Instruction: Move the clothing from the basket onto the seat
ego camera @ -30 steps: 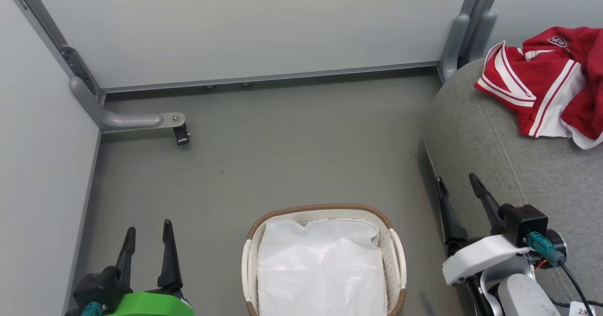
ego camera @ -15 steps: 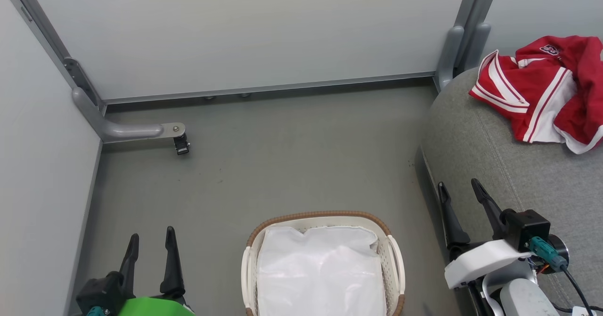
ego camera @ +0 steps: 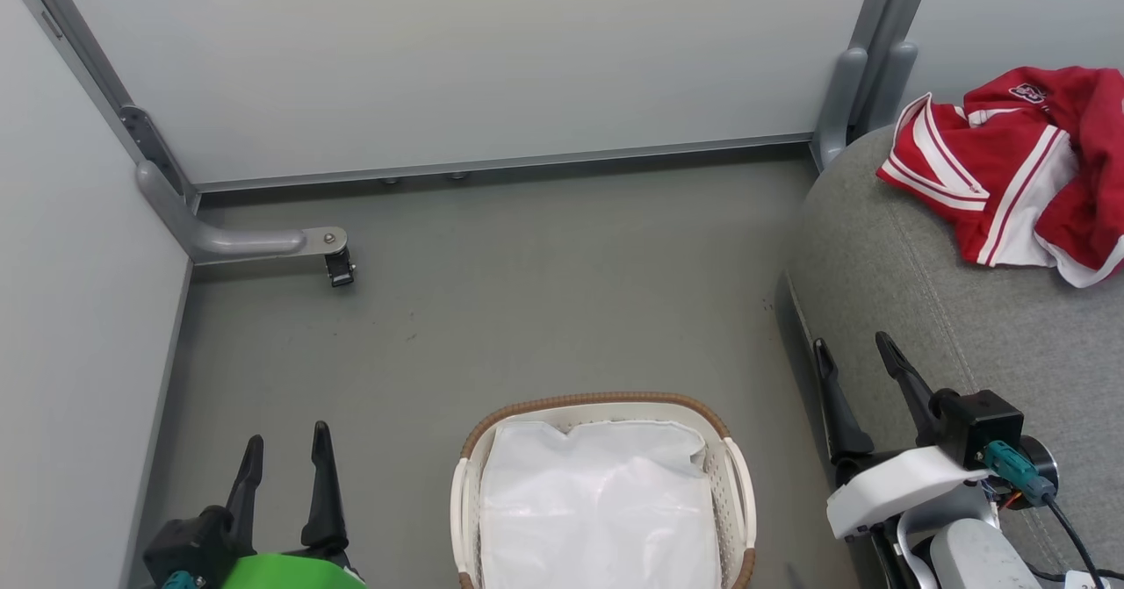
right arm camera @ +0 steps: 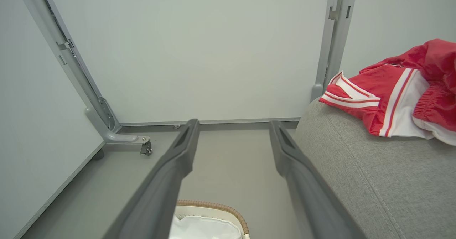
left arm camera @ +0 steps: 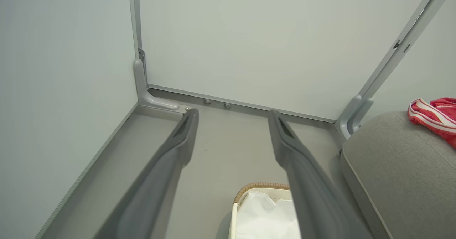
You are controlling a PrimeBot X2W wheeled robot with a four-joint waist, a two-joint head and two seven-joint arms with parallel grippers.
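The clothing (ego camera: 1010, 168) lies heaped on the seat (ego camera: 922, 308), well ahead of the right claw (ego camera: 850, 340); that and the left claw (ego camera: 287, 434) both gape released, holding nothing.

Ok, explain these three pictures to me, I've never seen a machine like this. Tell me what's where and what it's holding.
It is a two-armed wheeled robot. One picture looks down from its head: the left pincer at lower left, the right pincer at lower right. The other two come from cameras on each wrist, looking along that pincer's two dark fingers. Both pincers are open and hold nothing. The basket stands on the floor with a white liner sheet inside. The red clothing lies on the grey sofa.
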